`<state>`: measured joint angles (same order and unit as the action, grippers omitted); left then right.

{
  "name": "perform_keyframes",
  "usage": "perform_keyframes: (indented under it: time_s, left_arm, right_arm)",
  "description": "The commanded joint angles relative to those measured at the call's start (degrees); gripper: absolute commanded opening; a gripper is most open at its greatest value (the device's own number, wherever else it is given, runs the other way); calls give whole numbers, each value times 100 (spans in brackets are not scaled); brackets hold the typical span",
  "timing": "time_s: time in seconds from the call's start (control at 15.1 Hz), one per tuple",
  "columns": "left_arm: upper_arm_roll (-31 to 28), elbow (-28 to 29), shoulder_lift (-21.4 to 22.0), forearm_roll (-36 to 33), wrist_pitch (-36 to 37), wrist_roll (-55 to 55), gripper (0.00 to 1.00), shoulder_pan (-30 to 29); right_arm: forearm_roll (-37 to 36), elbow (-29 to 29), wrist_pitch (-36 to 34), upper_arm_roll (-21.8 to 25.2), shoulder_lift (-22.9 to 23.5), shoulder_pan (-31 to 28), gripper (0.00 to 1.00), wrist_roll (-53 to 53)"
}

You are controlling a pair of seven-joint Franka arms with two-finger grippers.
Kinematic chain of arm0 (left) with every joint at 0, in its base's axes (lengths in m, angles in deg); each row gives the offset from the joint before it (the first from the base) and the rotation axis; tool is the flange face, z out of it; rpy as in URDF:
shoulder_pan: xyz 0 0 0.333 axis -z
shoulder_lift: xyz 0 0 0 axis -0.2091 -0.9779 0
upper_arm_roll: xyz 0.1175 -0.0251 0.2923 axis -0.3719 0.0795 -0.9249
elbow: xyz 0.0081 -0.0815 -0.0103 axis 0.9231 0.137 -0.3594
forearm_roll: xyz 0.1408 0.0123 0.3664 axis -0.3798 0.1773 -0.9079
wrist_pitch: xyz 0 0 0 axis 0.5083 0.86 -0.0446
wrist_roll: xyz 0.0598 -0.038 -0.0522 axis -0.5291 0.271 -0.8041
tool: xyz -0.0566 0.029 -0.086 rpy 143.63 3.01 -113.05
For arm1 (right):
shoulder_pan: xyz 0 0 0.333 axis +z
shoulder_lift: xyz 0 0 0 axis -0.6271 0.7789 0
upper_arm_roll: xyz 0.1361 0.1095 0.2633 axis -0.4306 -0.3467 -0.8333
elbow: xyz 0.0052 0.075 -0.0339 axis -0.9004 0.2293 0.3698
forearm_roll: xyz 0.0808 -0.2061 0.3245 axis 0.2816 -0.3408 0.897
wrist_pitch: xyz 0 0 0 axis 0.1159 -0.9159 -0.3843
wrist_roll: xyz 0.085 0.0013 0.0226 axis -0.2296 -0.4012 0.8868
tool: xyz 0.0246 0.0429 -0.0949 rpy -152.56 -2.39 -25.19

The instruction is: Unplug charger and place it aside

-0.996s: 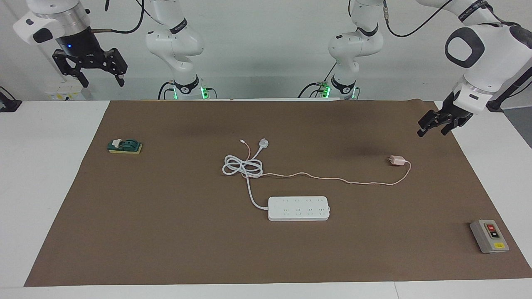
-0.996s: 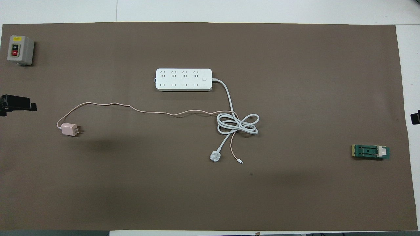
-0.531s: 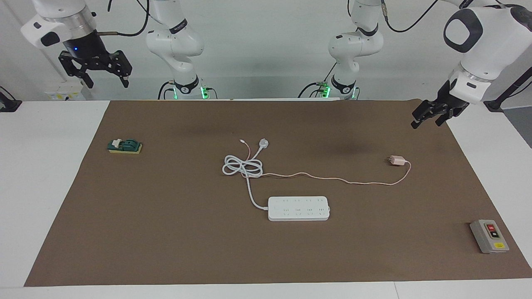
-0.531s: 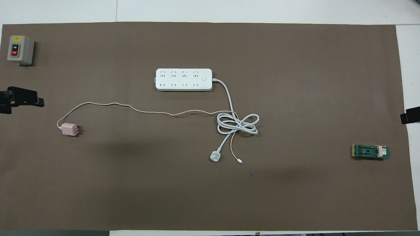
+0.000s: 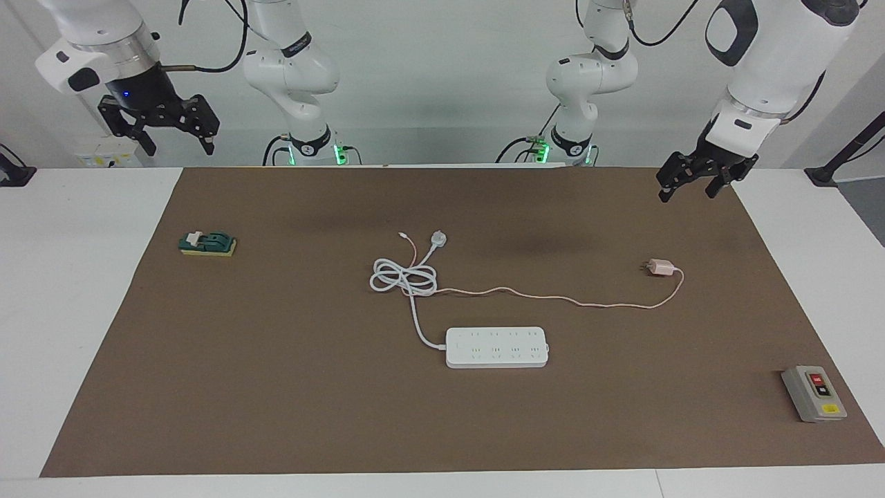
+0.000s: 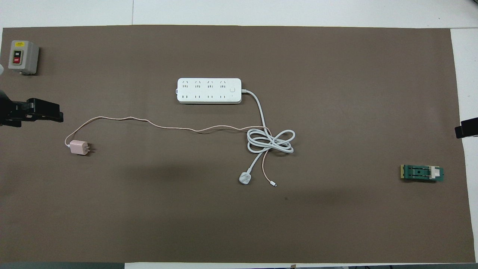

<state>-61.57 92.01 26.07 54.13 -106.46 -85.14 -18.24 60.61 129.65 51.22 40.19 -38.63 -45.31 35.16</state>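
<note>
Power strip (image 5: 497,347), switch box (image 5: 814,393), green block (image 5: 207,243).

Facing view: a high camera across the counter (image 5: 90,277) looks toward both robot bases at the top of the frame, taking in the whole brown mat (image 5: 276,387) from some distance. Overhead view: a camera high above the robots' end looks steeply down and forward, closer in, the mat (image 6: 336,74) filling the frame. The views are half a turn apart; both share the mat and the power strip (image 5: 496,347) (image 6: 209,90).
</note>
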Motion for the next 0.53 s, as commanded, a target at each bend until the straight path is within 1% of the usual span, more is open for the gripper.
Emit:
perform_keyframes:
  time_s: [0.0, 0.2, 0.4, 0.46]
  left_arm:
    - [-12, -7, 32, -104, 42, -68, 100, 45]
    - [-12, -69, 41, -104, -152, -76, 100, 81]
    - [-21, -69, 33, -113, -161, -94, 100, 98]
    - [-108, -60, 32, -139, -152, -103, 100, 333]
  right_arm:
    - [-94, 57, 41, -119, -99, -65, 100, -123]
    - [-94, 66, 24, -110, -108, -82, 100, -114]
    - [-94, 101, 33, -110, -134, -100, 100, -114]
    - [-94, 118, 33, -110, -152, -100, 100, -123]
